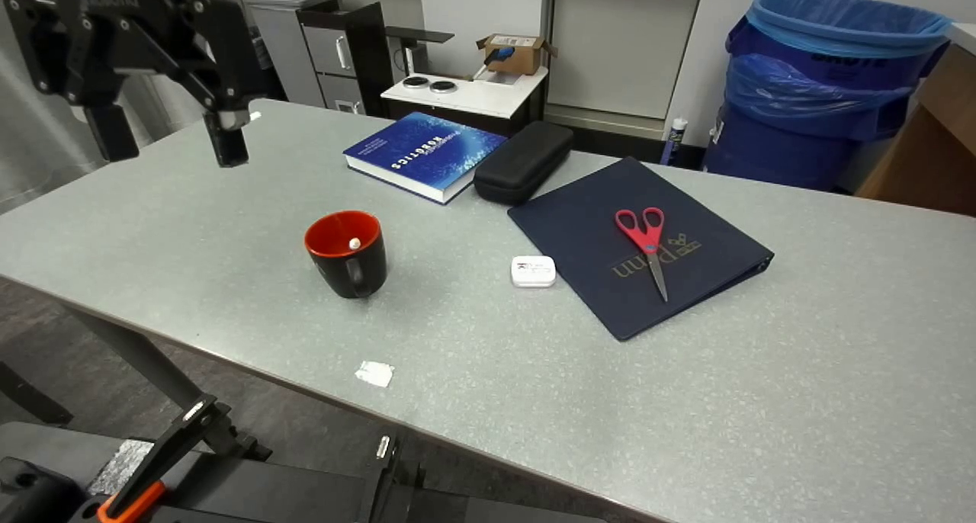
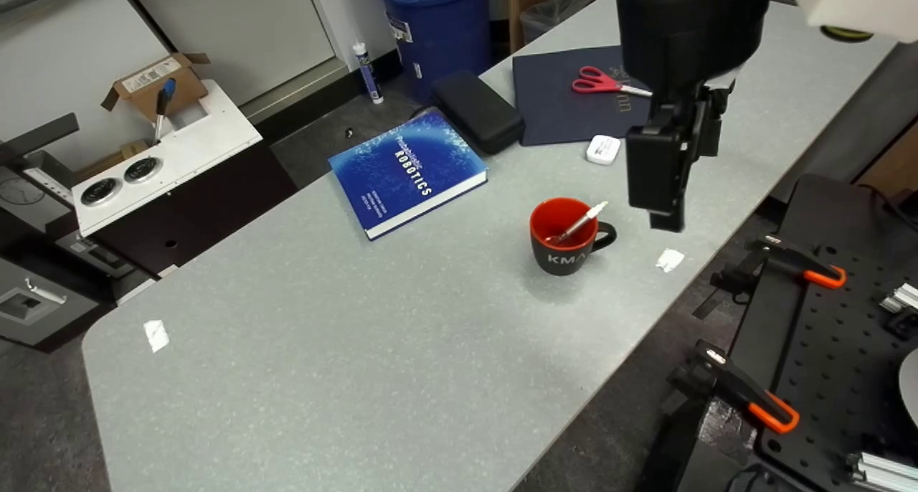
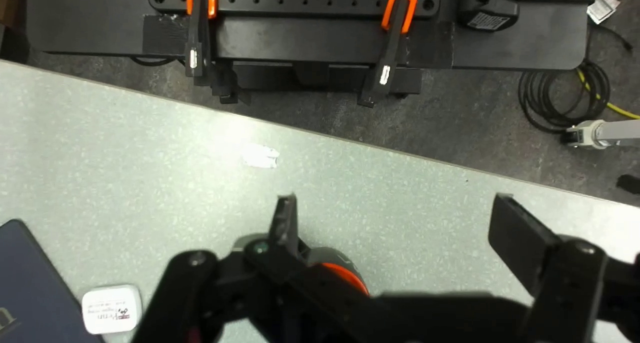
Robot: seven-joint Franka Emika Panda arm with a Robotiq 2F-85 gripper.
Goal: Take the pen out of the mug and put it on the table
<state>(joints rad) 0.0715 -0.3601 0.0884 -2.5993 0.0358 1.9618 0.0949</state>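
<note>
The black mug [image 1: 335, 270] with a red rim and inside stands upright on the light-grey table [image 1: 473, 340]; it also shows in an exterior view [image 2: 561, 260]. The pale pen [image 2: 582, 221] leans inside the mug, its upper end past the rim near the handle. Only its white tip [image 1: 354, 243] shows in an exterior view. My gripper [image 1: 171, 138] is open and empty, raised above the table and apart from the mug. In the wrist view its fingers [image 3: 395, 205] are wide apart; the left finger hides much of the mug [image 3: 345, 273], and the pen is hidden there.
A blue book [image 1: 425, 153], a black case [image 1: 524, 161] and a dark folder [image 1: 640, 241] with red scissors [image 1: 648, 237] lie on the table. A small white box [image 1: 533, 271] and a white scrap [image 1: 375, 373] lie near the mug. The table edge runs close to the scrap.
</note>
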